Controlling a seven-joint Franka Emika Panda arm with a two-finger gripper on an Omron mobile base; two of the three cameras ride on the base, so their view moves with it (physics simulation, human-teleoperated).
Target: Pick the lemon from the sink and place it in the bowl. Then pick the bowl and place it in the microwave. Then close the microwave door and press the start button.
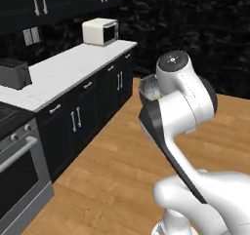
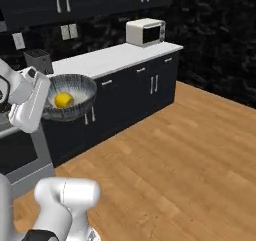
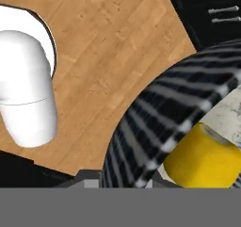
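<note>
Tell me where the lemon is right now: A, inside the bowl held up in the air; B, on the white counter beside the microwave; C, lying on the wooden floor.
A: in the right base view the lemon sits inside the bowl, carried above the floor.

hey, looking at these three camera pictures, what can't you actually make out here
- The tool: its fingertips are not visible; in the right base view the white arm covers where the bowl is held.
- Bowl, left base view: mostly hidden behind the arm's joint, only a sliver of rim visible.
- Bowl and lemon, hand view: both cut off by the right edge and the bottom.
- Microwave on the counter: too small to read its door or buttons.
</note>
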